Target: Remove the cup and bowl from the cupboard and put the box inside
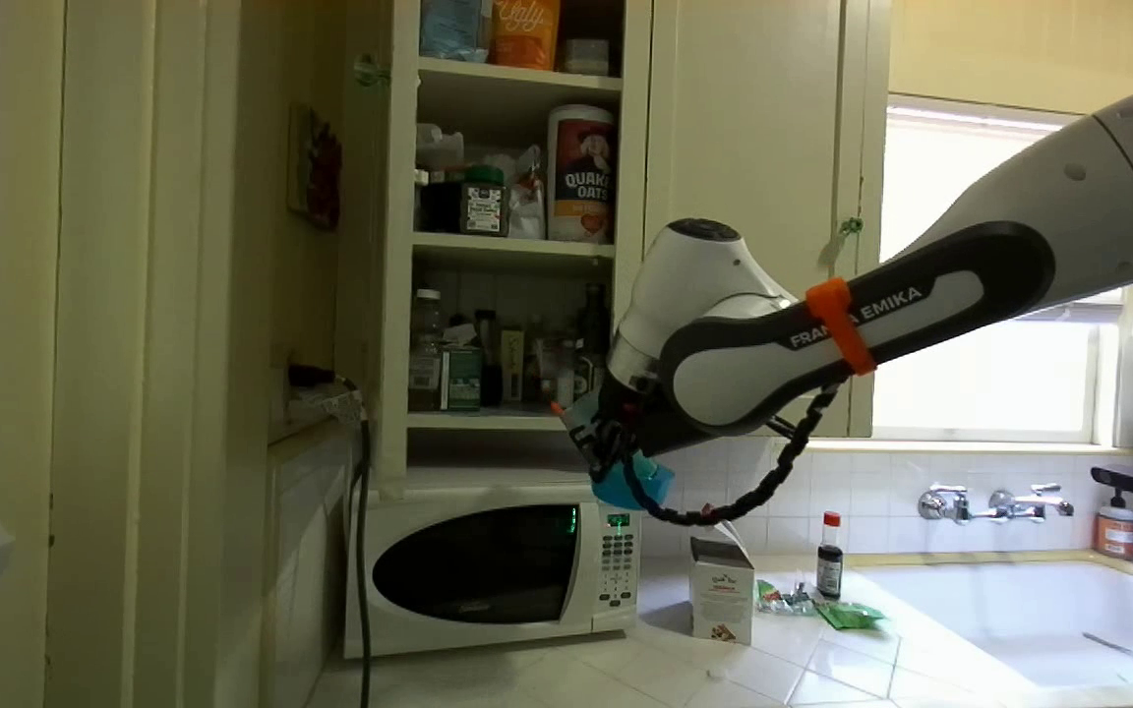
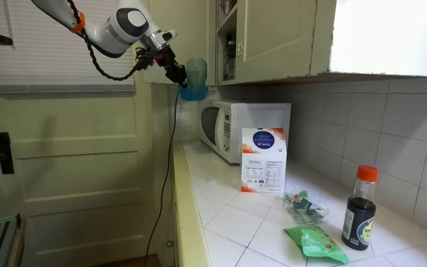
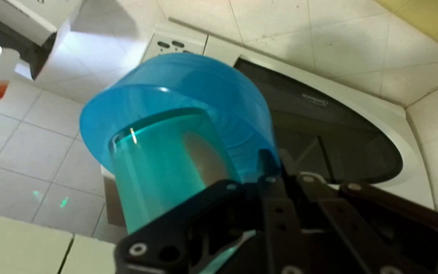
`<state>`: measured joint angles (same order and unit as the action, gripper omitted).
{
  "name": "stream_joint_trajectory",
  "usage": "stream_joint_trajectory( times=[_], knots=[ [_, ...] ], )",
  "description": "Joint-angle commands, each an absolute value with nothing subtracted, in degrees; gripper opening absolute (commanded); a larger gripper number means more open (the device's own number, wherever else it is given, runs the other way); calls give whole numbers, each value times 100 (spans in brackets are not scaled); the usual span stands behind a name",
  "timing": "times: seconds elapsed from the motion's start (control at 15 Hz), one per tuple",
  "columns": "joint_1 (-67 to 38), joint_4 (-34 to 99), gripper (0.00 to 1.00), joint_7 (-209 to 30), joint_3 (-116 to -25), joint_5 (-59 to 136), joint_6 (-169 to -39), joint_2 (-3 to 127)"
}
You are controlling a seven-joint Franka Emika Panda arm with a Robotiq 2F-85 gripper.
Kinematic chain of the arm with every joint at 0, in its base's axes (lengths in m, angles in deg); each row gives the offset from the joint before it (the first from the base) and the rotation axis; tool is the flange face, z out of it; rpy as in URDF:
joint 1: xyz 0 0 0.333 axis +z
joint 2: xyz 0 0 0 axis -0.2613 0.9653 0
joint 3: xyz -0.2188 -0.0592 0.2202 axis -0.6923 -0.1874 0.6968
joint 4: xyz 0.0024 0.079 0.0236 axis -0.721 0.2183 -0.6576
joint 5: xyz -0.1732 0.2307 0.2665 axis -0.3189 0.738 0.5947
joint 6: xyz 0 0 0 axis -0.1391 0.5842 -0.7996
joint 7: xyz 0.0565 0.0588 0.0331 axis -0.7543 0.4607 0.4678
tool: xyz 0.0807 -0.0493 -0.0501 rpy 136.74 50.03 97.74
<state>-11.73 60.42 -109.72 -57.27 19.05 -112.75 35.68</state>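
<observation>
Wrist view: what's in your claw point(image 3: 276, 160)?

I grip the bowl point(image 3: 203, 78), cup point(image 3: 162, 163) inside, both outside the cupboard point(image 1: 633, 147).

Remaining?

Setting these down, likely, then stowing the box point(image 2: 263, 163) standing on the worktop point(image 2: 228, 222).

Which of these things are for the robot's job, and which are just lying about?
Job:
blue bowl in the gripper
turquoise cup in the bowl
white food carton
open cupboard

Just lying about:
Sunbeam microwave
red-capped sauce bottle
green packet
crumpled clear packet
</observation>
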Motion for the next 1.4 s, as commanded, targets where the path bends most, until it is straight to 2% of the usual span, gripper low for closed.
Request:
stream_joint_trajectory(
  times=[0.0,0.47,0.8,0.93,1.0,1.33],
  knots=[
    [-1411,6744,1,-11672,-5673,1745,-11242,3179],
    [-2080,7596,1,-13295,-5638,242,-11682,3111],
    [-2156,8048,1,-14487,-5722,-1148,-11680,3130],
    [-2049,8133,1,-14628,-5835,-1232,-11707,3142],
    [-1956,7920,4,-14374,-5870,-1005,-11518,3306],
    [-1949,7982,4,-14478,-5892,-1069,-11542,3301]
  ],
)
